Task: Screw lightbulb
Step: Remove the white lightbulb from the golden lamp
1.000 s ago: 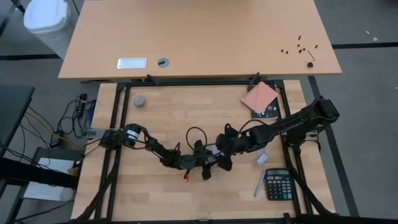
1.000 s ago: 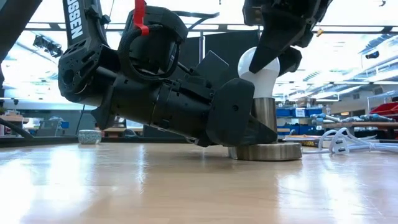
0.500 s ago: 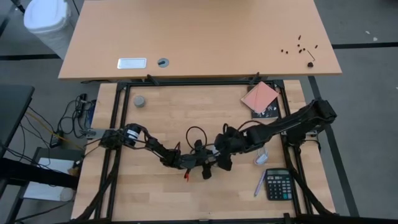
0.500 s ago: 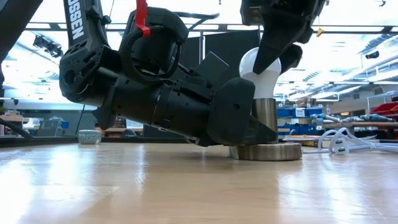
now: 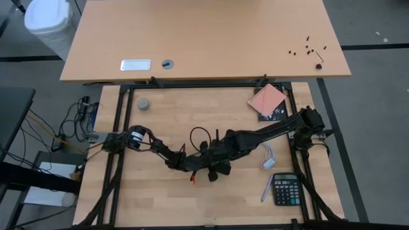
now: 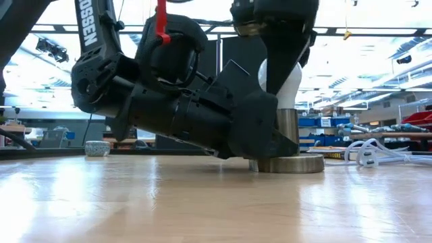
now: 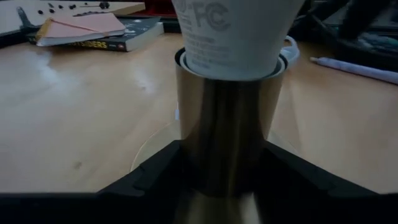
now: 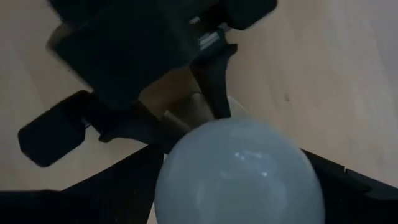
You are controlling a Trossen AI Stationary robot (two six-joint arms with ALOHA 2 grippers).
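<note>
The white lightbulb (image 6: pixel 289 82) stands upright with its pale base (image 7: pixel 231 38) in the metallic socket tube (image 7: pixel 225 127), which rises from a round disc (image 6: pixel 290 164) on the wooden table. My left gripper (image 7: pixel 224 149) lies low on the table and is shut on the tube. My right gripper (image 8: pixel 239 186) comes from above and is shut on the bulb's rounded head (image 8: pixel 239 169). In the high view my right arm (image 5: pixel 255 137) hides the bulb and socket. My left gripper pinches the socket's upright tube (image 7: pixel 205 155) between its two fingers, low on the tube, above the disc. The fingers come level, from the table's left. The socket stands upright, its disc on the table. My right gripper holds the bulb's rounded head between its two fingers (image 8: pixel 127 180), one on either side. The fingers come from above, pointing down. One finger (image 6: pixel 275 64) covers part of the head in the low view. The bulb stands upright in the socket.
A white cord (image 5: pixel 268 156) lies right of the socket. A calculator (image 5: pixel 285 190) and a pen (image 5: pixel 266 190) lie at the near right. A pink book (image 5: pixel 267 100) lies at the far right, a grey cap (image 5: pixel 144 103) at the far left.
My right gripper has turned about its own axis over the bulb. The bulb stays upright in the socket. My left gripper has kept its hold on the tube.
</note>
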